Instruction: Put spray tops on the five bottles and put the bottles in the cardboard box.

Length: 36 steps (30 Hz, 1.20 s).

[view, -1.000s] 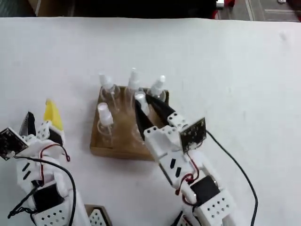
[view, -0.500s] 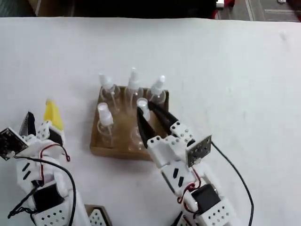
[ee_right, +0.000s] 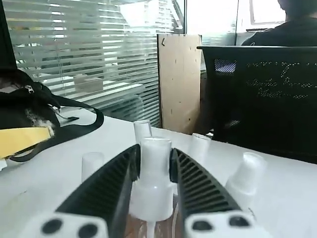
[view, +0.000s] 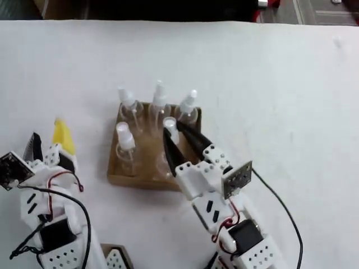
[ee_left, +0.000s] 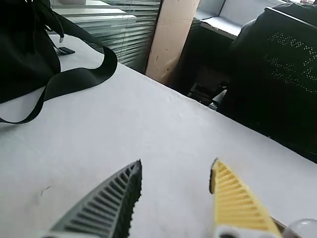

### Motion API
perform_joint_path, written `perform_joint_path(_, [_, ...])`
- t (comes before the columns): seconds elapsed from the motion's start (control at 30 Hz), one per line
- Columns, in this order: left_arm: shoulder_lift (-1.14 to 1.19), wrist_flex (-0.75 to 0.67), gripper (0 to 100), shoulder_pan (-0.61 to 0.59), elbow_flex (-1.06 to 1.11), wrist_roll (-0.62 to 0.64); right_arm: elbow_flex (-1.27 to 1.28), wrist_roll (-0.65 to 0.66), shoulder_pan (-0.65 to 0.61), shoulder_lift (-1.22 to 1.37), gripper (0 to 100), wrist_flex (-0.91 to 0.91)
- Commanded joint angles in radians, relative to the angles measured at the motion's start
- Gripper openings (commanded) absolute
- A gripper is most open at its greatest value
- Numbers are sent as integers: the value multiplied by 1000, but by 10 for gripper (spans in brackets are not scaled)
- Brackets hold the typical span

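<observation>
The right gripper (ee_right: 155, 148) has its fingers pinching the spray top (view: 170, 124) of the fifth bottle, which stands at about 4 o'clock inside the cardboard box (view: 145, 180), itself near the middle of the desk (view: 280, 84). The back-row bottles (view: 159, 101) line the box's far wall from 10 to 2 o'clock, and the near-left bottle (view: 124, 144) stands at 8 o'clock. All five carry tops and all are in the box, so the task looks all but finished. The main risk now lies in letting go. If the fingers spread wide, the outer one could nudge the bottle at 2 o'clock, which stands just beside it, or catch the box's right wall. If the arm draws back towards 5 o'clock before the fingers fully part, it could drag the light bottle over and topple its neighbours. A straight lift after a small opening seems safest. Room inside the box is tight around the held bottle, with a freer lane towards 6 o'clock. Outside, the desk lies open from 12 round to 4 o'clock. The left gripper (ee_left: 176, 166), fingers spread around nothing, sits well apart at 8 o'clock.
</observation>
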Motion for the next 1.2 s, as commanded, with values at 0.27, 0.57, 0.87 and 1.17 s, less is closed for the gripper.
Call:
perform_joint_path(0.27, [1, -31, 214, 10, -6, -6, 2, 0, -77, -10, 18, 85])
perform_joint_path(0.57, [1, -31, 214, 10, -6, -6, 3, 0, -82, -10, 19, 119])
perform_joint_path(0.87, [1, -31, 214, 10, -6, -6, 2, 0, -85, -10, 148, 150])
perform_joint_path(1.17, [1, -31, 214, 10, -6, -6, -2, 0, -87, -10, 148, 148])
